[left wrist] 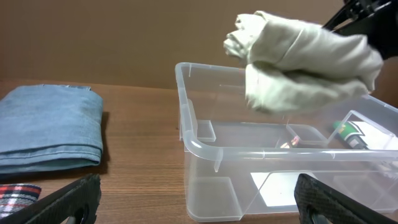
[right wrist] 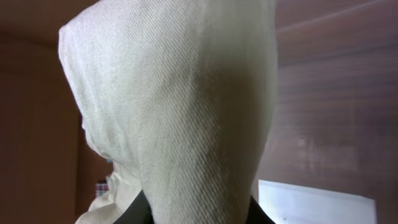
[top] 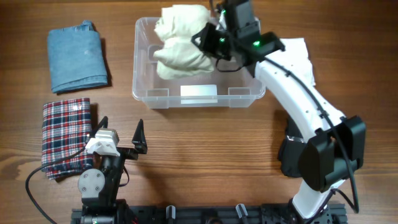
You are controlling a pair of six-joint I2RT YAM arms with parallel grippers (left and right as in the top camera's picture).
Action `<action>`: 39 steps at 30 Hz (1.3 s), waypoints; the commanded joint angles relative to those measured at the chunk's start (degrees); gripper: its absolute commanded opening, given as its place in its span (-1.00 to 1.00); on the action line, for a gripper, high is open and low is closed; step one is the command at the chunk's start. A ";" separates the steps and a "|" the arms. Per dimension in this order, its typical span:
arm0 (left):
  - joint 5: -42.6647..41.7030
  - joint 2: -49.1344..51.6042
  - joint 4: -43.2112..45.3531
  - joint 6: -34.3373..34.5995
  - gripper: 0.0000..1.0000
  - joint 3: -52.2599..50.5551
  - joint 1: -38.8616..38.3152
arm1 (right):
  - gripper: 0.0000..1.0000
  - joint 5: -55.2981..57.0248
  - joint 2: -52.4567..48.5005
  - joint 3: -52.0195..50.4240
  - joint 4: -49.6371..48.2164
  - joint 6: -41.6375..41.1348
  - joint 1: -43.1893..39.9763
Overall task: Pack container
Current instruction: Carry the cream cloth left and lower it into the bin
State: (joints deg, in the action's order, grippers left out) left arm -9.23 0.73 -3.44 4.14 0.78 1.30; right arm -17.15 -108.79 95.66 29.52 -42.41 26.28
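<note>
The clear plastic container with a white label stands at the table's upper middle; it also shows in the left wrist view. My right gripper is shut on a cream folded garment and holds it above the container's back part. The garment fills the right wrist view and hangs over the bin in the left wrist view. My left gripper is open and empty near the front edge, its fingertips at the bottom of its wrist view.
A folded blue denim garment lies at the back left. A folded red plaid garment lies at the front left beside my left arm. A white garment lies right of the container, under my right arm.
</note>
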 commanded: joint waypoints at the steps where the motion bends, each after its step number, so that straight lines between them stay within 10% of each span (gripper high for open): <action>1: 0.35 -0.57 -0.02 -0.72 1.00 -0.46 0.44 | -0.92 3.41 -2.08 0.09 -4.76 0.66 2.43; 25: 0.35 -0.57 -0.02 -0.72 1.00 -0.46 0.44 | -0.88 3.15 -15.93 0.00 -9.57 -3.06 5.79; 30: 0.35 -0.57 -0.02 -0.72 1.00 -0.46 0.44 | 0.00 3.15 -15.93 0.00 -8.63 -2.84 5.79; 39: 0.35 -0.57 -0.02 -0.72 1.00 -0.46 0.44 | 0.54 5.60 -15.34 0.15 -7.76 2.93 5.68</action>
State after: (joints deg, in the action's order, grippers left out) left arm -9.23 0.73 -3.44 4.14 0.78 1.30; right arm -13.43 -125.49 94.85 21.78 -43.72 31.59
